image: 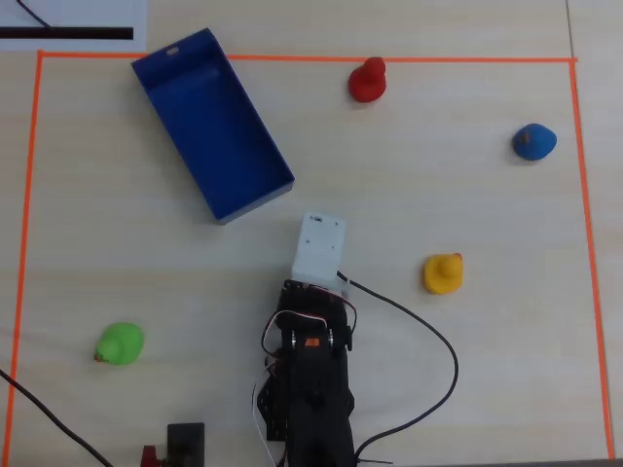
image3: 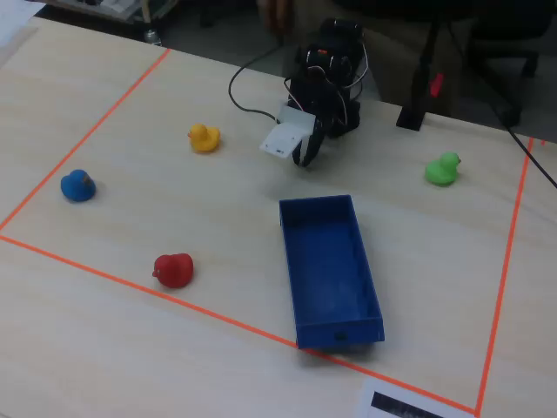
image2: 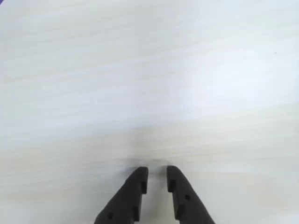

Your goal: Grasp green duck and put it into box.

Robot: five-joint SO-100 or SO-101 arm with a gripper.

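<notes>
We see the green duck [image: 120, 343] sitting on the pale wooden bench [image: 438, 389] at the lower left of the overhead view, inside the orange tape border [image: 29, 195] and well apart from everything else. In the fixed view the same duck [image3: 443, 169] lies at the far right, just beside the tape line.

The box [image: 212, 123] lies at an angle in the upper left of the overhead view, open side up and empty; in the fixed view it [image3: 329, 268] sits near the front edge of the taped area, its short end with the small slot facing the camera.

The arm [image: 311, 379] is folded close to its base at the bottom centre of the overhead view, a white module [image: 319, 251] at its front. In the wrist view the claw [image2: 157, 179] hangs over bare bench, its two dark fingers [image2: 135, 186] set a narrow gap apart with nothing between them, so we read it as released and empty.

A yellow duck [image: 443, 273] sits to the right of the arm overhead, a red duck [image: 368, 80] by the top tape line, and a blue duck [image: 533, 142] near the right edge.
</notes>
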